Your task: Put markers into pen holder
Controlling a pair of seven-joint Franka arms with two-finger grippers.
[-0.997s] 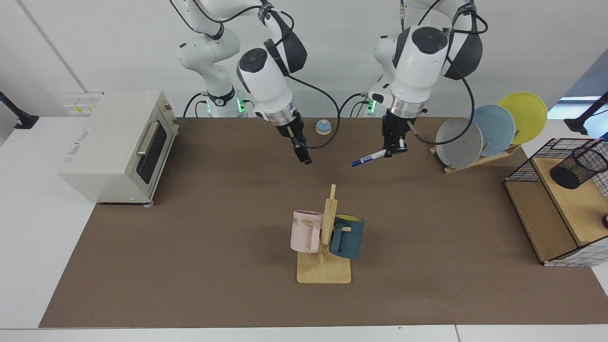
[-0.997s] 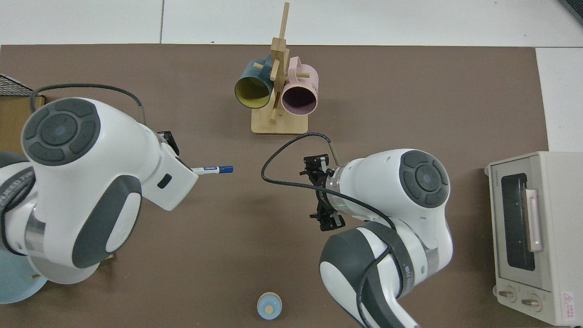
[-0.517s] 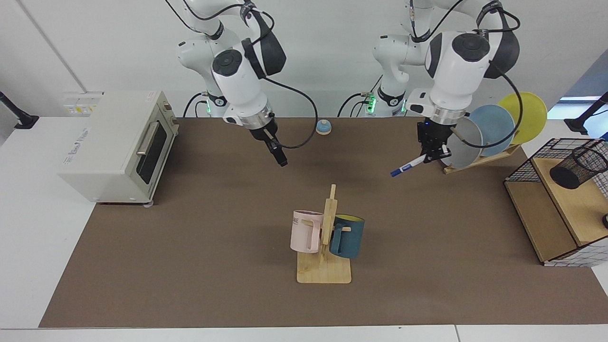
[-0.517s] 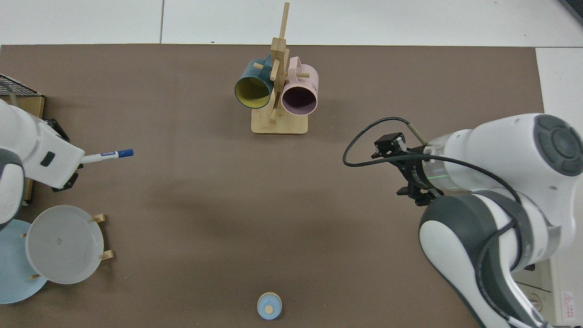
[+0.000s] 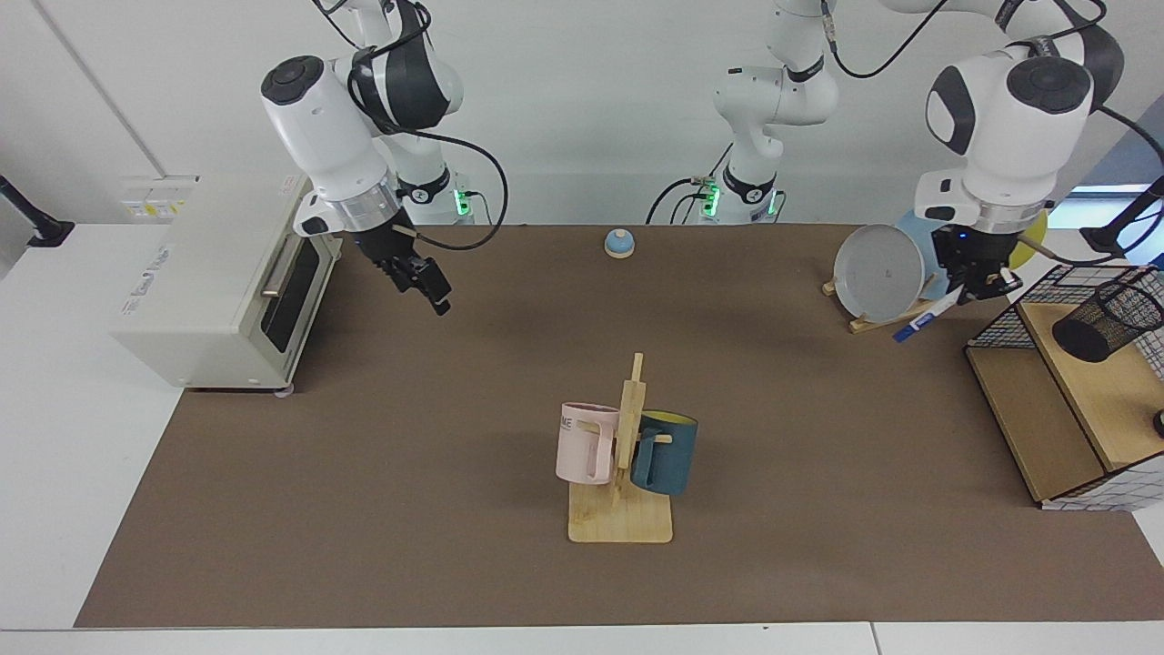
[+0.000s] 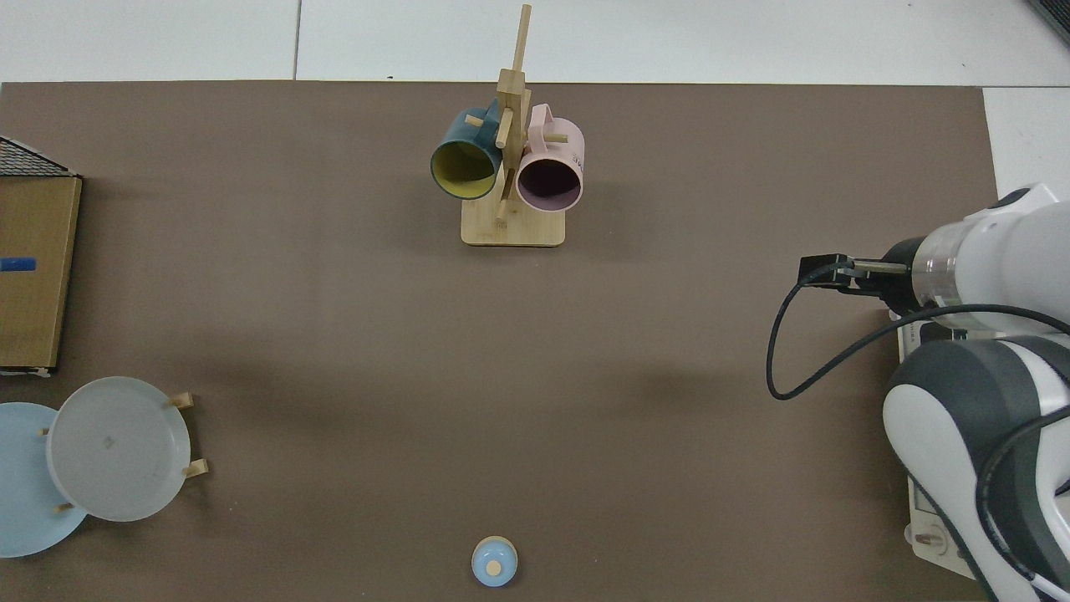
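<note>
In the facing view my left gripper (image 5: 978, 287) hangs at the right, shut on the white barrel of the marker (image 5: 920, 320). The marker slants down to the left, its blue end lowest. It hangs just in front of the plate rack, beside the wire basket's near corner. The pen holder (image 5: 1106, 320), a small black mesh cup, stands tilted on the basket's wooden shelf, to the right of the marker. In the top view only the marker's blue end (image 6: 17, 265) shows at the left edge. My right gripper (image 5: 429, 287) (image 6: 822, 270) hangs beside the toaster oven, holding nothing.
A wire basket (image 5: 998, 320) with wooden shelves stands at the right. Behind the marker a rack holds a grey plate (image 5: 878, 271) and others. A mug stand (image 5: 622, 520) with pink and dark blue mugs sits mid-table, a toaster oven (image 5: 227, 273) at the left, a small blue knob (image 5: 619, 243) at the back.
The left arm has swung from mid-table toward the basket, carrying the marker. The right arm has pulled away the other way, over to the toaster oven.
</note>
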